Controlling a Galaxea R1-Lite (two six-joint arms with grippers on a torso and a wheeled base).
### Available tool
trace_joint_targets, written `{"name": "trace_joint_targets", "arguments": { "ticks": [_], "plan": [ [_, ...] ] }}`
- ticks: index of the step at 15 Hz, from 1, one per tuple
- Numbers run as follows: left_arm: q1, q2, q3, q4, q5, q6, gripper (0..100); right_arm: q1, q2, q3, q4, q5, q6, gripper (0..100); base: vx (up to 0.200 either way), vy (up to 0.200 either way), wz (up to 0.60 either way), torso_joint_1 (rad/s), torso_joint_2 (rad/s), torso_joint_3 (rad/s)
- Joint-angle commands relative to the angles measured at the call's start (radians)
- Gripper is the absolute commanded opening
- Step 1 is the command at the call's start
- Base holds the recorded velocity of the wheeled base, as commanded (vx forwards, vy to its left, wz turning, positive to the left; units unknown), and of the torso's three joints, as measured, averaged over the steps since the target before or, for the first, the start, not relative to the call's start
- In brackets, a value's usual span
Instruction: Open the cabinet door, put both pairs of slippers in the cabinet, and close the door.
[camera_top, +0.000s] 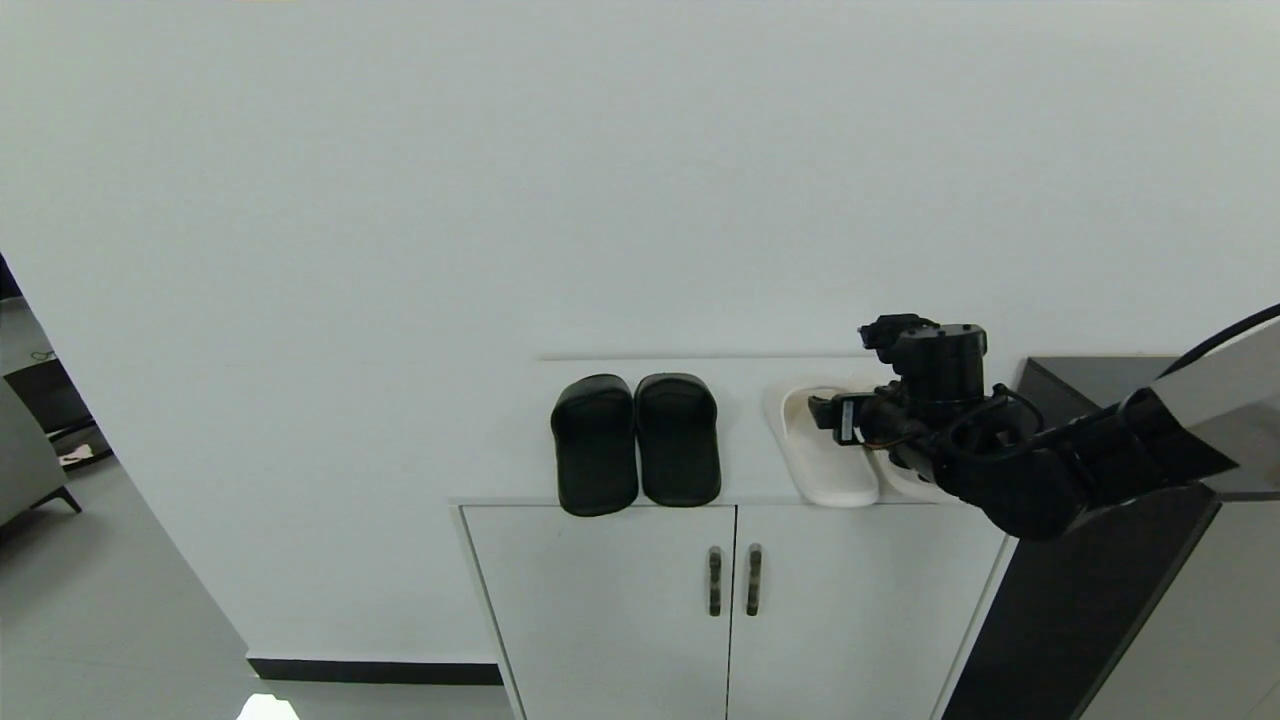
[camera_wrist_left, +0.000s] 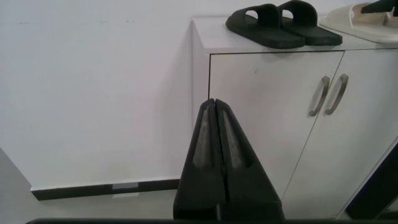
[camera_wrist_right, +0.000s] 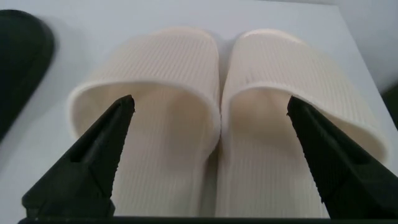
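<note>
1. Cream slippers (camera_top: 822, 455) sit as a pair on top of the white cabinet (camera_top: 600, 590), at its right end, touching side by side, toes toward the wall (camera_top: 500, 200).
2. Black slippers (camera_top: 636, 442) sit as a pair on the same top, near the middle, a small gap away from the cream pair. Their heels slightly overhang the front edge.
3. Both cabinet doors (camera_top: 860, 610) are shut. The two metal handles (camera_top: 714, 580) stand upright next to each other at the centre seam.
4. Right arm: comes in from the right, its forearm crossing in front of a dark unit (camera_top: 1090, 380) that stands against the cabinet's right side. The wrist is turned toward the cream pair.
5. Right gripper (camera_top: 826, 412): held at the heel end of the cream slippers, just above the top. In the right wrist view its fingers (camera_wrist_right: 93, 168) are spread wide, one in front of the opening of each slipper. I cannot tell whether they touch.
6. Left gripper (camera_wrist_left: 214, 104): held low, in front of the cabinet's left front corner, pointing at it. Its fingers are pressed together with nothing between them.
</note>
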Motion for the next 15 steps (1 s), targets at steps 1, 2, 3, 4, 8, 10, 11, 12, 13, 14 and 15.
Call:
{"name": "trace_joint_targets", "arguments": {
  "ticks": [1, 2, 3, 4, 8, 10, 11, 12, 13, 14, 15],
  "plan": [
    [0.0, 0.0, 0.0, 0.0, 0.0, 0.0, 0, -0.006, 0.051, -0.034, 0.0, -0.002, -0.005, 100, 0.0, 0.0, 0.0, 0.0, 0.0, 0.0],
    [0.0, 0.0, 0.0, 0.0, 0.0, 0.0, 0, -0.006, 0.058, -0.04, 0.0, -0.002, -0.005, 100, 0.0, 0.0, 0.0, 0.0, 0.0, 0.0],
    [0.0, 0.0, 0.0, 0.0, 0.0, 0.0, 0, -0.009, 0.078, -0.064, 0.002, -0.002, -0.007, 100, 0.0, 0.0, 0.0, 0.0, 0.0, 0.0],
    [0.0, 0.0, 0.0, 0.0, 0.002, 0.0, 0, -0.017, 0.092, -0.081, 0.002, -0.002, -0.016, 100, 0.0, 0.0, 0.0, 0.0, 0.0, 0.0],
    [0.0, 0.0, 0.0, 0.0, 0.002, 0.0, 0, -0.043, 0.13, -0.144, 0.01, -0.002, -0.027, 0, 0.0, 0.0, 0.0, 0.0, 0.0, 0.0],
    [0.0, 0.0, 0.0, 0.0, 0.002, 0.0, 0, -0.056, 0.14, -0.17, 0.019, 0.001, -0.027, 0, 0.0, 0.0, 0.0, 0.0, 0.0, 0.0],
    [0.0, 0.0, 0.0, 0.0, 0.002, 0.0, 0, -0.057, 0.14, -0.176, 0.031, 0.001, -0.027, 0, 0.0, 0.0, 0.0, 0.0, 0.0, 0.0],
    [0.0, 0.0, 0.0, 0.0, 0.002, 0.0, 0, -0.056, 0.138, -0.179, 0.034, 0.003, -0.027, 0, 0.0, 0.0, 0.0, 0.0, 0.0, 0.0],
    [0.0, 0.0, 0.0, 0.0, 0.002, 0.0, 0, -0.056, 0.136, -0.181, 0.034, 0.004, -0.025, 0, 0.0, 0.0, 0.0, 0.0, 0.0, 0.0],
    [0.0, 0.0, 0.0, 0.0, 0.002, 0.0, 0, -0.051, 0.13, -0.181, 0.034, 0.004, -0.025, 0, 0.0, 0.0, 0.0, 0.0, 0.0, 0.0],
    [0.0, 0.0, 0.0, 0.0, 0.002, 0.0, 0, -0.042, 0.115, -0.175, 0.034, 0.004, -0.025, 0, 0.0, 0.0, 0.0, 0.0, 0.0, 0.0]
  ]
}}
